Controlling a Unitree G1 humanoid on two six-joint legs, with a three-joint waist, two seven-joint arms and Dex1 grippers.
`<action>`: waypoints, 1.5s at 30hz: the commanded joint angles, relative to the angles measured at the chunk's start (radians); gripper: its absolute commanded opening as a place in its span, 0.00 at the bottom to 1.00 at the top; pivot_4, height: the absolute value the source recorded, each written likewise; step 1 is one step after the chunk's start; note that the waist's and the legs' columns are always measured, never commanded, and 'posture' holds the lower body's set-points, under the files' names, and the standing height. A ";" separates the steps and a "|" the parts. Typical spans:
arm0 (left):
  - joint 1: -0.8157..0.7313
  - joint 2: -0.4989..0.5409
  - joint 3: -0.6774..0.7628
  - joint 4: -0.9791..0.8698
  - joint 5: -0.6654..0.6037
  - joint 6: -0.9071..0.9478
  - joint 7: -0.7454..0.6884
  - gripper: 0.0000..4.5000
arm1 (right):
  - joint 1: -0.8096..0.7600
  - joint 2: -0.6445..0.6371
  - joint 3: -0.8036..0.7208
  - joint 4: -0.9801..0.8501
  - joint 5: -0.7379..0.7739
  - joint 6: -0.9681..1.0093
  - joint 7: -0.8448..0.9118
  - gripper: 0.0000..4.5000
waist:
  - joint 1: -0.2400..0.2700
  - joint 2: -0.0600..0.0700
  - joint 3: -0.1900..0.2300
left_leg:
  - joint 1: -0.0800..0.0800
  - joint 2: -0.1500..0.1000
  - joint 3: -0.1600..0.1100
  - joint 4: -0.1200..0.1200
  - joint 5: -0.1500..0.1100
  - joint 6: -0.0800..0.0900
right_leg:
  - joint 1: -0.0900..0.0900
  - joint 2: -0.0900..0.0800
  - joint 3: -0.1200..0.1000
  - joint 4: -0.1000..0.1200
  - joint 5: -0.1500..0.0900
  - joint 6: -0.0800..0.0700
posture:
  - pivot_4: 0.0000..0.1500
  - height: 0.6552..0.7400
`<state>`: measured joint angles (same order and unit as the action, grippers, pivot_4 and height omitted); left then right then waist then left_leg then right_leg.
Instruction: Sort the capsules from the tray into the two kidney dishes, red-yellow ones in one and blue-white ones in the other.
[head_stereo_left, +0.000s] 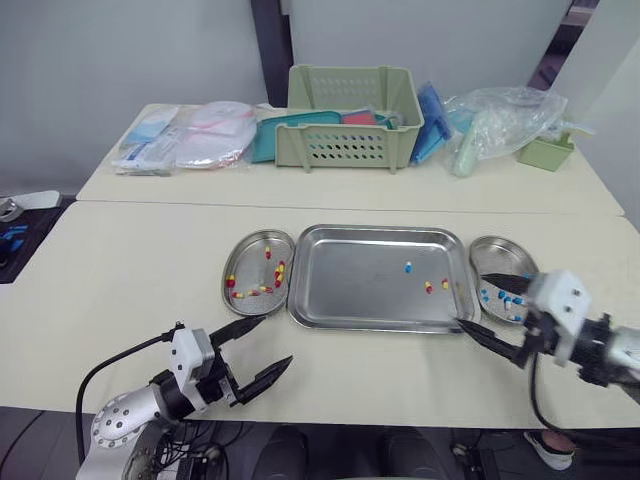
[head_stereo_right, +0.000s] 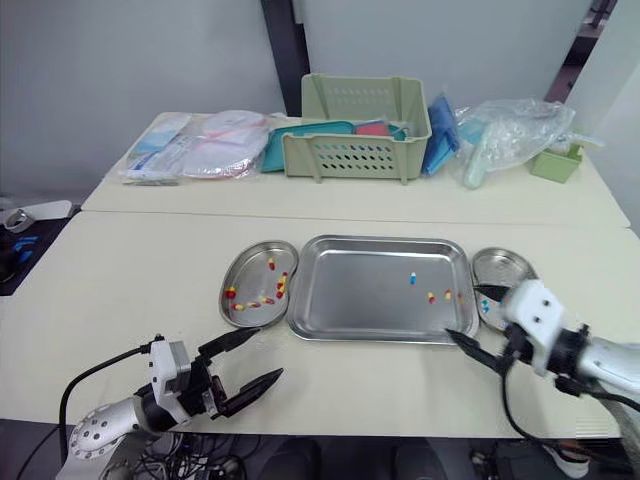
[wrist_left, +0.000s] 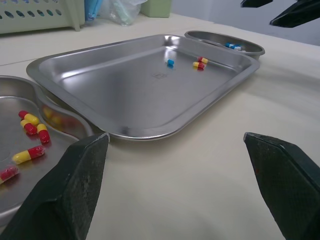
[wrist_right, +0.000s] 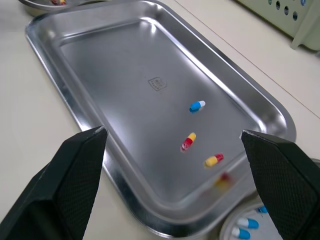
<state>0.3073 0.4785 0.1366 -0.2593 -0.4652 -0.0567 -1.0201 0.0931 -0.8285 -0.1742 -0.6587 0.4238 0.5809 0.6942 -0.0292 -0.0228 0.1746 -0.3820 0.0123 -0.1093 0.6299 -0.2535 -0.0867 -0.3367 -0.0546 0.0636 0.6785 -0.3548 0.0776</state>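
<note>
A steel tray (head_stereo_left: 350, 285) lies mid-table with one blue-white capsule (head_stereo_left: 408, 267) and two red-yellow capsules (head_stereo_left: 428, 287) near its right end. To its left, a kidney dish (head_stereo_left: 245, 255) holds several red-yellow capsules (head_stereo_left: 278, 272). On the tray's right side, a second kidney dish (head_stereo_left: 497, 258) contains several blue-white capsules (head_stereo_left: 500, 297). My left gripper (head_stereo_left: 277, 340) hovers open near the table's front edge, in front of the left dish and holding nothing. My right gripper (head_stereo_left: 470, 300) is open and empty at the tray's front right corner, beside the right dish.
At the back stand a green basket (head_stereo_left: 350, 120), flat packets (head_stereo_left: 185, 140) to its left, a clear plastic bag (head_stereo_left: 500, 120) and a small green container (head_stereo_left: 546, 152) to its right. The table's front edge runs just below both grippers.
</note>
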 joint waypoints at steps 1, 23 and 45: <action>-0.010 0.005 -0.012 -0.008 0.001 -0.021 -0.003 1.00 | -0.133 0.067 0.129 -0.006 -0.047 0.144 -0.133 0.91 | -0.001 0.000 0.000 | 0.000 0.000 0.000 0.000 0.000 0.000 | 0.000 0.000 0.000 0.000 0.000 0.000 | 1.00 0.99; -0.039 0.000 -0.064 -0.042 0.003 -0.009 0.044 1.00 | -0.557 0.443 0.373 0.373 -0.266 0.496 -0.452 0.71 | -0.005 0.001 0.000 | -0.002 0.000 0.000 0.000 0.000 0.000 | -0.005 0.000 0.001 0.002 0.000 0.000 | 1.00 0.99; -0.049 0.011 -0.076 -0.071 0.002 0.022 0.085 1.00 | -0.547 0.407 0.411 0.375 -0.300 0.426 -0.375 0.01 | -0.006 0.001 0.000 | -0.002 0.000 0.000 -0.001 0.000 0.000 | -0.005 0.000 0.001 0.002 0.000 0.000 | 1.00 0.99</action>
<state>0.2603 0.4826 0.0650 -0.2863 -0.4599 -0.0315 -0.9403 -0.4566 -0.4129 0.2335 -0.2518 0.1293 1.0166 0.3041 -0.0350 -0.0214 0.1750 -0.3844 0.0125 -0.1094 0.6293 -0.2534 -0.0866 -0.3421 -0.0544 0.0642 0.6806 -0.3547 0.0773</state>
